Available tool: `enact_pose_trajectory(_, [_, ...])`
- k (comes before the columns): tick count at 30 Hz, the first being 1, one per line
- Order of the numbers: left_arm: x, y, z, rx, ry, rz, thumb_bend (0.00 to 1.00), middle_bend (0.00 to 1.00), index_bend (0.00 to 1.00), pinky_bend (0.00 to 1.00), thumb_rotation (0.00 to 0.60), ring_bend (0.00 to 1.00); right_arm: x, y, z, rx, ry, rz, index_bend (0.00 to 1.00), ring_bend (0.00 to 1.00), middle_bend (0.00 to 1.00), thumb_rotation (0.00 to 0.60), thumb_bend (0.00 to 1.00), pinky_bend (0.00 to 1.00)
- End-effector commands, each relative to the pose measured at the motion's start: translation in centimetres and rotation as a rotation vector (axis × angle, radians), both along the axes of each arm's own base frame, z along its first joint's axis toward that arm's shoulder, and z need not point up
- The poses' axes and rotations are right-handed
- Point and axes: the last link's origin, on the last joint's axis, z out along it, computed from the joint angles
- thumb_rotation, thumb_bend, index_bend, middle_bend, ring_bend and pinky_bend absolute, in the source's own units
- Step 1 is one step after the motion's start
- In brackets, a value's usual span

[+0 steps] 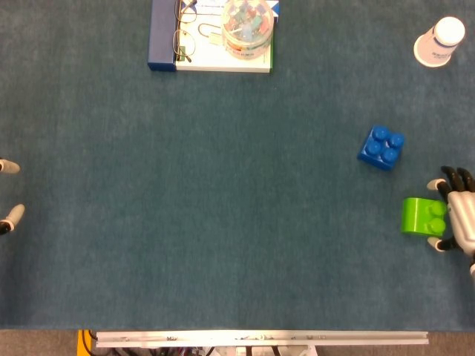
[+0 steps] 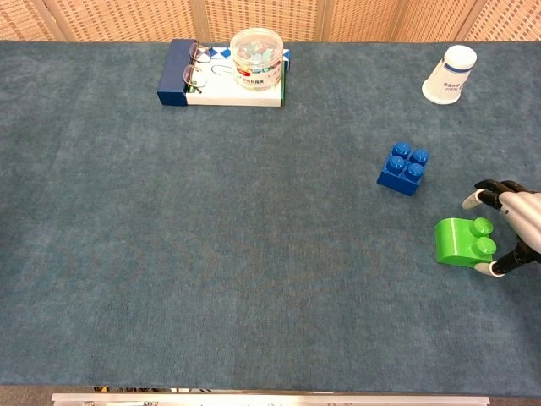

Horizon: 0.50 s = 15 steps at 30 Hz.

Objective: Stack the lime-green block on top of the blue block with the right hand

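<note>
Fingertips of the left hand (image 1: pixel 7 194) poke in at the far left edge, well away from the blue block (image 1: pixel 381 147); whether that hand is spread or curled I cannot tell. Up and far left of the blue block sits a box (image 2: pixel 221 85) carrying glasses (image 2: pixel 196 66) and a clear tub (image 2: pixel 255 58). Just below and right of the blue block lies the lime-green block (image 2: pixel 463 242), studs up, the right hand (image 2: pixel 510 237) spread around its studded end, not clamping it

Right hand (image 1: pixel 456 211) (image 2: pixel 511 227): silver-grey back, black fingers with pale tips; left hand (image 1: pixel 7 194): only pale fingertips with dark bases visible.
</note>
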Motion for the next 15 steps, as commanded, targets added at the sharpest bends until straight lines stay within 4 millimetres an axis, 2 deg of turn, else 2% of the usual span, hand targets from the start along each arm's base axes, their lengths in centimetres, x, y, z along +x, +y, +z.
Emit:
enact_pose_trajectory(1, [0.01, -0.01, -0.01, 0.0, -0.001, 0.0, 0.2, 0.36, 0.36, 0.4, 0.6, 0.27, 0.03, -0.03, -0.16, 0.004, -0.001, -0.002, 0.27, 0.0, 0.09, 0.6, 0.11, 0.16])
enact_pose_trajectory(15, [0.08, -0.06, 0.01, -0.001, -0.002, -0.003, 0.2, 0.36, 0.36, 0.4, 0.6, 0.27, 0.05, 0.09, -0.54, 0.016, -0.008, -0.016, 0.29, 0.0, 0.09, 0.6, 0.19, 0.16])
